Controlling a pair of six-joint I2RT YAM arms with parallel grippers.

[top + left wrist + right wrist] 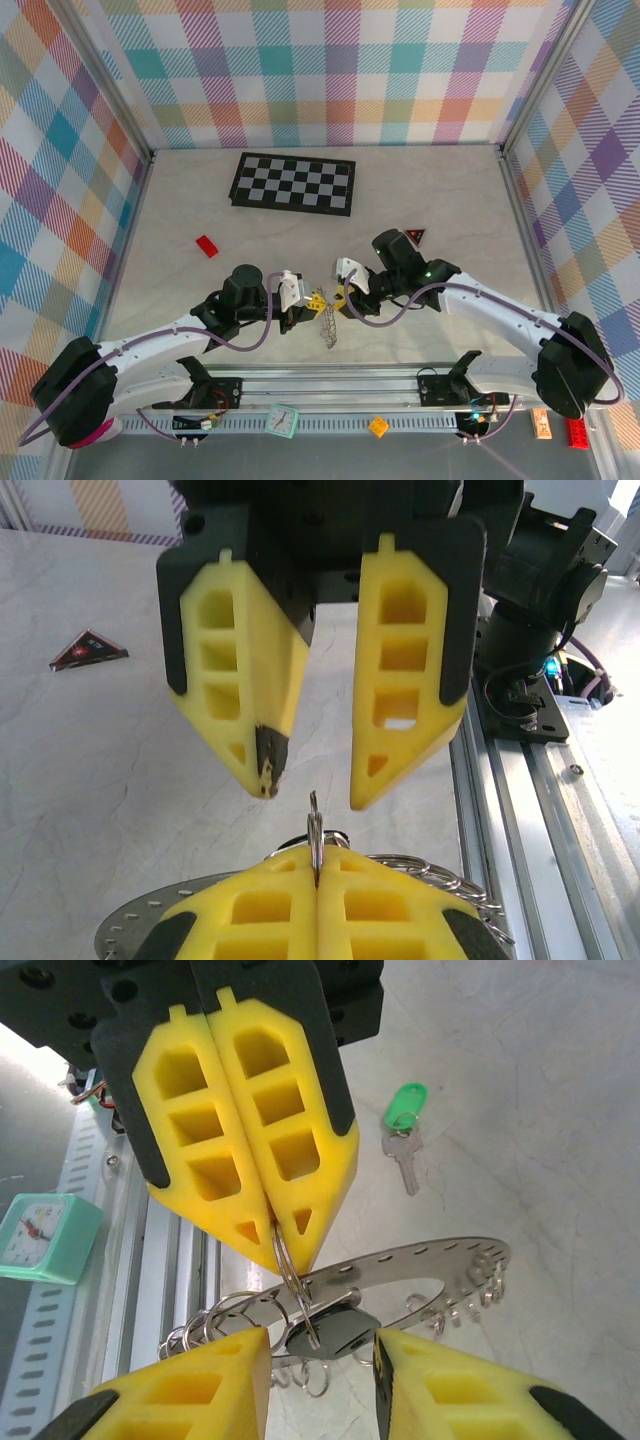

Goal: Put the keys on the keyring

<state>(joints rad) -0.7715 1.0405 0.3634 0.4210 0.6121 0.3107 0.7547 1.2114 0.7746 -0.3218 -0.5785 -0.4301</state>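
The keyring (440, 1258), a flat grey metal ring fringed with wire loops, is held off the table between both grippers. My left gripper (317, 878) is shut on one thin wire loop (315, 835) at its rim. A dark flat key head (335, 1332) hangs from that loop. My right gripper (320, 1348) is open, with a finger on each side of the dark key head and touching nothing. A green-headed silver key (404, 1110) lies on the table beyond the ring. From above, the left gripper (315, 303) and right gripper (342, 300) meet tip to tip over the keyring (328, 328).
A checkerboard (293, 183) lies at the back, a small red brick (206, 245) to the left and a red triangle (414, 236) beside the right arm. The metal rail (330, 385) runs along the near edge, with a mint clock (283, 419) in front of it.
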